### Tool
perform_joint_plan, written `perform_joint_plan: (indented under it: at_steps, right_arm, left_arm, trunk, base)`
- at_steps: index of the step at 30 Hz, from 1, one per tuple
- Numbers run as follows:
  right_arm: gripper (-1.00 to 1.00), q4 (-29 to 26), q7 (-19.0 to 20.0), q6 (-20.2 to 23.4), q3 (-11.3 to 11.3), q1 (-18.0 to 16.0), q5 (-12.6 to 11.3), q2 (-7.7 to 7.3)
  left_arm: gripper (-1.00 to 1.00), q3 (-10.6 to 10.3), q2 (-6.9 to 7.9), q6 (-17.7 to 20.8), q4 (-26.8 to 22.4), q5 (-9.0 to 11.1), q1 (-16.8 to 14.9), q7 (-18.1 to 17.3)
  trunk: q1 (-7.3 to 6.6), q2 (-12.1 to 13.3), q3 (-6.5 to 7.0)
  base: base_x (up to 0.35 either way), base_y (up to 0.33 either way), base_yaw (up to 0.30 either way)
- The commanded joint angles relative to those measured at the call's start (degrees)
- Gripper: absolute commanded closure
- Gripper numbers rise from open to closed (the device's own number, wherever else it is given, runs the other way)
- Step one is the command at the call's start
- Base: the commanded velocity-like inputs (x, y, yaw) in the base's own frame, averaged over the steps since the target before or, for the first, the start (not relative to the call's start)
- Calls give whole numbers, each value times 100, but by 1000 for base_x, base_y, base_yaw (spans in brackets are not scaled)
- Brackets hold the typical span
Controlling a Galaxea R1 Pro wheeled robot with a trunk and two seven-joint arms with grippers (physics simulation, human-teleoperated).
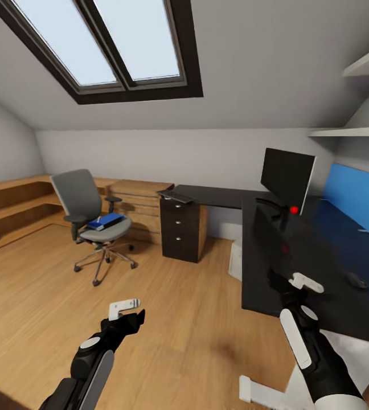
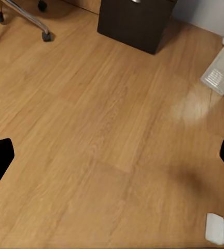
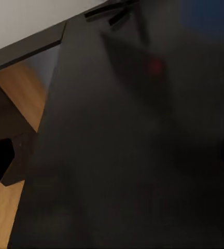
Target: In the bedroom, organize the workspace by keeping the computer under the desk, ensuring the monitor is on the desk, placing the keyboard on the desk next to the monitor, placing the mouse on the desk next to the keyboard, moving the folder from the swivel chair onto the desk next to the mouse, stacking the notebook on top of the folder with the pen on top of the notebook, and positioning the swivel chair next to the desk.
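Lying flat on swivel chair [image 1: 90, 219]: folder [image 1: 105, 221] (long axis toward desk [image 1: 321, 256]); both jaws wide

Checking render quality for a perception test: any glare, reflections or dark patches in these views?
Head view: the glossy desk mirrors the monitor and its red dot, plus a blue tint. Left wrist view: a pale glare patch and a soft dark shadow lie on the wood floor. Right wrist view: very dark, desk surface with a faint red reflection.

Computer [image 2: 220, 72] cut off by edge; mouse [image 1: 357, 279] tiny.
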Motion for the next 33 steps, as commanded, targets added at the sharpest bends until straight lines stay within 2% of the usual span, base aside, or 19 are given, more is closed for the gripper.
perform_joint_plan:
  at_steps: [1,14,24,25,30,33]
  right_arm:
    - [-100,1,-27,21,5,-2,-26,-3]
    - [-100,21,-27,-13,6,-2,-9,-4]
    - [-100,-2,-2,-333,14,-2,58,-2]
    - [-100,150,-17,-325,3,-12,139,-40]
    - [-100,434,-18,-315,0,-44,204,-201]
    - [-100,818,-18,-309,4,-133,448,-343]
  left_arm:
    - [-100,-7,2,22,-8,61,-5,53]
    - [-100,-1,6,28,26,76,-4,61]
    - [-100,25,15,33,26,64,-6,50]
    - [-100,38,19,28,19,61,-5,52]
    - [-100,55,22,26,19,61,-3,58]
    - [-100,60,23,25,19,61,-3,60]
  trunk:
    - [0,-3,-5]
    - [0,-3,26]
    - [0,-3,29]
    - [0,-3,29]
    - [0,-3,29]
    - [0,-3,29]
  base:
    - [0,-306,-278]
    - [0,-304,-273]
    - [0,-177,-34]
    - [0,-1,0]
    - [0,0,0]
    - [0,0,0]
